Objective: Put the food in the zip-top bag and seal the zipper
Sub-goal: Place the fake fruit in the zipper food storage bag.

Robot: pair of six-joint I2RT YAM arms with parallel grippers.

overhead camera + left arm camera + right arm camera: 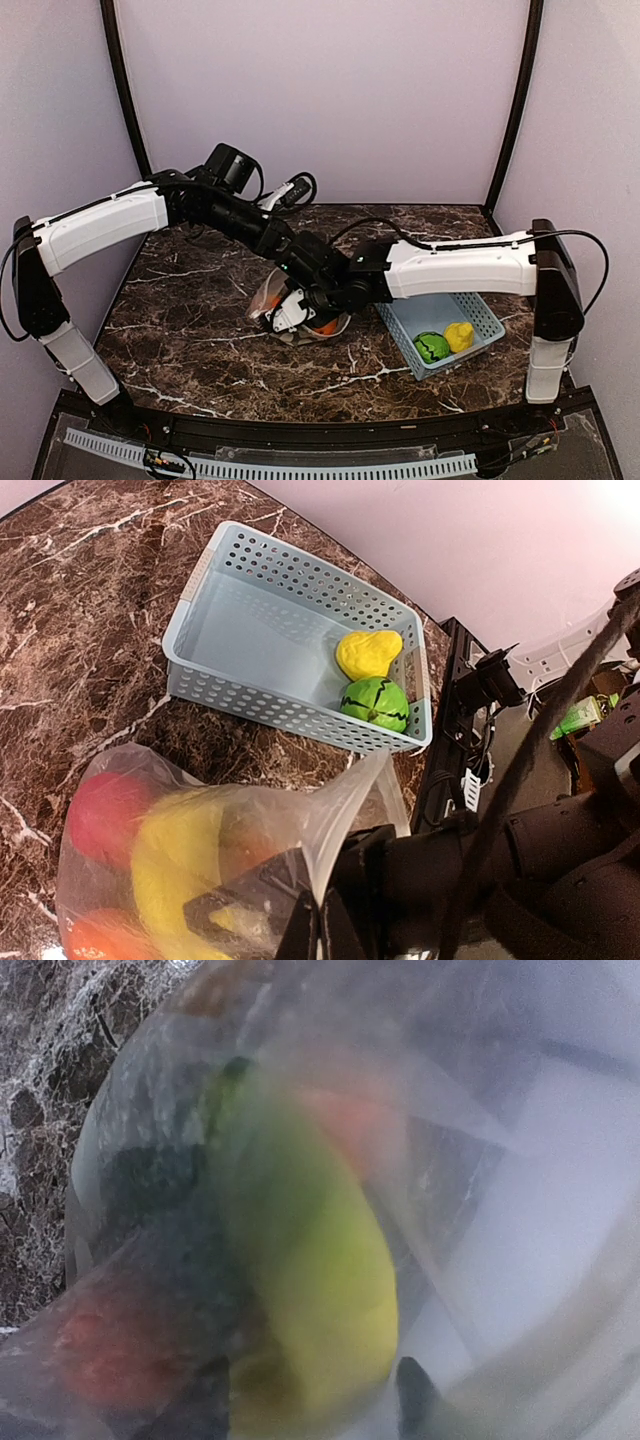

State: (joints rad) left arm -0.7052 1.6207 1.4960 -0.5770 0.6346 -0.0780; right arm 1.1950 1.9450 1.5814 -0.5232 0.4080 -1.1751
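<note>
The zip-top bag (268, 300) sits mid-desk (180, 330), slightly toward the near edge, a limp, slippery film (lumpy with light food (175, 855)), probably best taken at its stiffer mouth edge, where the left pincer (310, 920) is clenched on its lip; the right pincer (322, 300) is about half open.

both arms reach in low over the middle of the worktop (200, 330), wrists nearly touching. left arm (100, 225) comes in from the back-left, elbow up, its claw (312, 925) pinched tight on the edge of the zip-top bag (340, 800). right arm (460, 268) lies almost flat, pointing left. right claw (310, 1398) is about half open.
</note>
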